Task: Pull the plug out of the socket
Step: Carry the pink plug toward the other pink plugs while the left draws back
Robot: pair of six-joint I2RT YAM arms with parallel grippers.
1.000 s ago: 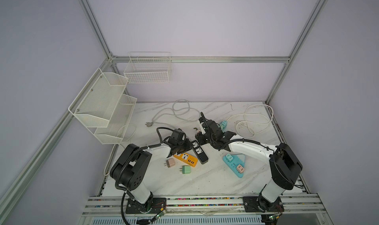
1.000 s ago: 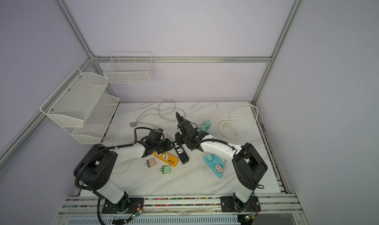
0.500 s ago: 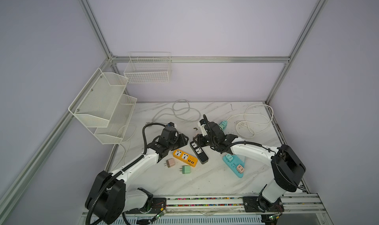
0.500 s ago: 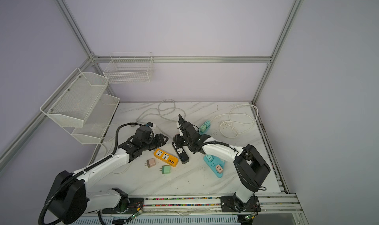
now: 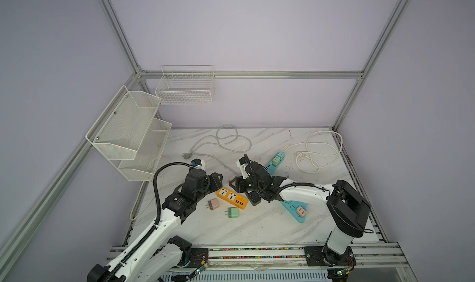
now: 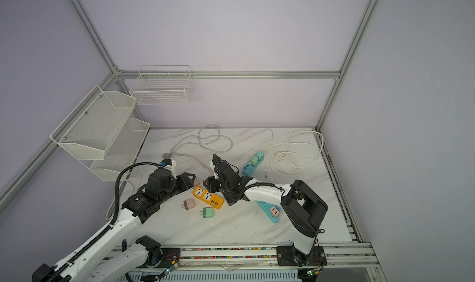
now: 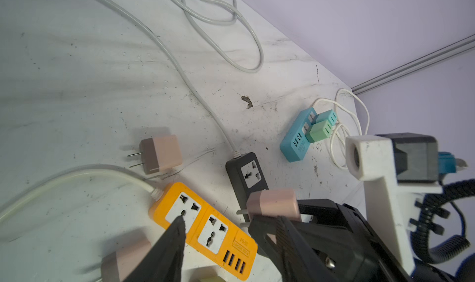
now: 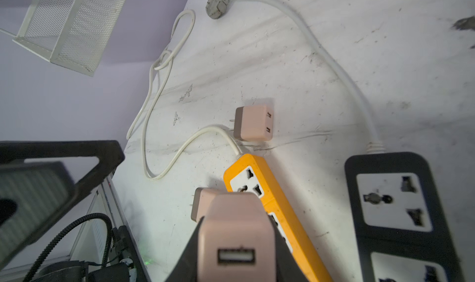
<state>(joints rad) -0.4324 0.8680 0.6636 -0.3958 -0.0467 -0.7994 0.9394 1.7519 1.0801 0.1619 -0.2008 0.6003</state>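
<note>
While the left gripper [image 5: 217, 181] hangs empty with its jaws apart, just over the cord end of the orange strip [image 7: 205, 221], the work sits with the right gripper [image 5: 231, 185], which meets it almost tip to tip. That one is clamped on the pink plug [image 8: 236, 216]. Its bare prongs [image 7: 241, 212] point straight ahead of the fingers, clear of the black strip [image 7: 246, 175], which lies just below and beside them, lengthwise along the gripper's own line. The plug looks already out, so the right arm need only carry it off.

scuffed marble-look table [image 5: 257, 224] — orange power strip [image 5: 232, 198] smooth plastic
</note>
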